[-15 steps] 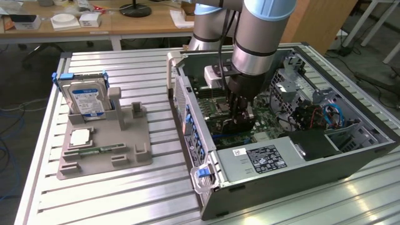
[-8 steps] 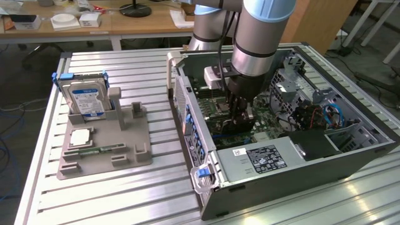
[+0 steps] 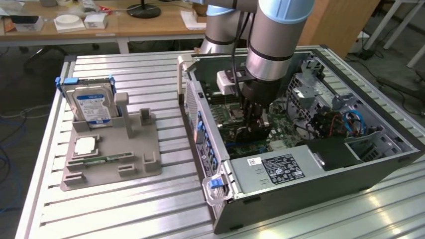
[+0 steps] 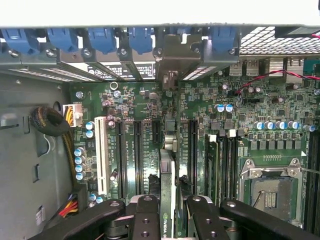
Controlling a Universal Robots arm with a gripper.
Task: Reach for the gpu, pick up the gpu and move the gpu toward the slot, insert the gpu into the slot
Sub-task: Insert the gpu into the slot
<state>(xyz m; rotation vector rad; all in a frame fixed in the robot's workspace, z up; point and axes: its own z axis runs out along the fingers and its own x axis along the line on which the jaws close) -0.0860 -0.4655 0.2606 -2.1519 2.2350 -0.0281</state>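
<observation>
The arm's thick silver-and-pale-blue column reaches down into an open dark metal computer case lying on its side on the ribbed aluminium bench. The black gripper is deep inside the case, its jaws partly closed on the gpu, a thin dark card seen edge-on in the wrist view, standing upright between the two black fingers with a strip of green lettering along its edge. The card hangs just above the green motherboard, in line with the long black slot among several parallel black slots and one white one; I cannot tell whether its lower edge touches the slot. A square silvery processor socket sits beside the memory slots, and blue plastic clips line the case's perforated rear wall. On the exterior view's left, a grey moulded holder rests on the bench, carrying an upright silver hard drive with a blue label and a narrow green memory stick lying flat.
</observation>
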